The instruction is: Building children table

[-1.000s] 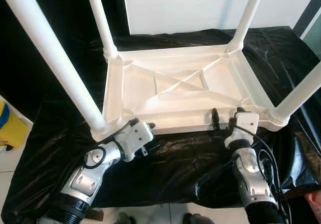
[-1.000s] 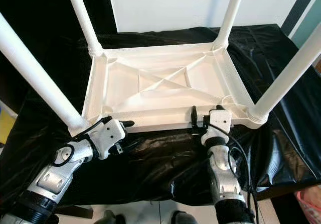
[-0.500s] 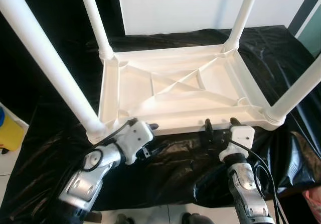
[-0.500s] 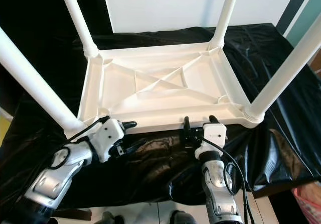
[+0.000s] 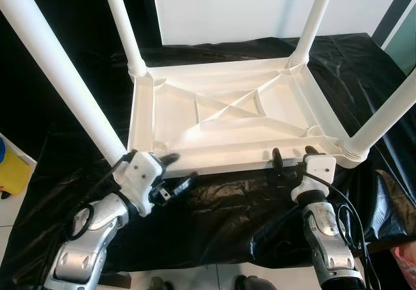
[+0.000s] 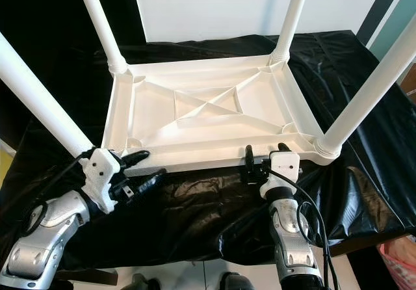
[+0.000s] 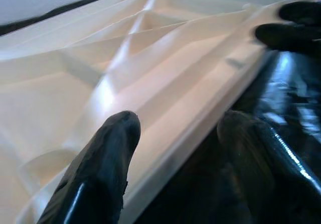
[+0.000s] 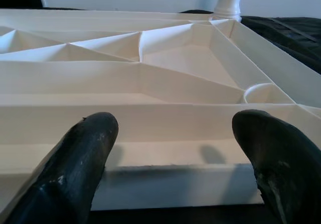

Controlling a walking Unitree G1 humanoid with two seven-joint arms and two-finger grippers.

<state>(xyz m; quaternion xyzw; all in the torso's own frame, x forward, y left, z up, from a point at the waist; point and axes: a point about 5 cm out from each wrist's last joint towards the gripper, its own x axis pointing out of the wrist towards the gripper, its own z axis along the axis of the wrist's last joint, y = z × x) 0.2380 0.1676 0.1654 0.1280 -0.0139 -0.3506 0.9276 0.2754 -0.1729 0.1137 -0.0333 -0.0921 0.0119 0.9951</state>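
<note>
While upside down on the black-sheeted worktop point(image 5: 227, 212), children's table point(image 5: 221, 118) with ribbed underside facing up and all four legs seated in the corner sockets: near-left leg point(image 5: 62, 75), far-left leg point(image 5: 123, 26), far-right leg point(image 5: 312, 20), near-right leg point(image 5: 383, 118). Assembly judged largely done; likely left only to check the legs and turn the piece onto its feet. Left gripper point(image 5: 172, 173) at the near rim beside the near-left corner, jaws released, one black finger over the rim's top and the other lower, against the glossy sheet, with the rim edge running between them in the left wrist view and no visible squeeze. Right gripper point(image 5: 290, 161) at the same near rim toward the near-right corner, jaws spread and unclenched, fingertips point(image 8: 85, 148) reaching over the rim wall, shadows cast on it. Tops of all four legs cut off by the frame. Tightness of the leg joints not readable. Tabletop face hidden against the sheet. Yellow object point(image 5: 10, 170) at the left edge only partly shown, kind unclear. Contact between the left fingers and the rim hard to settle through the blur.
</note>
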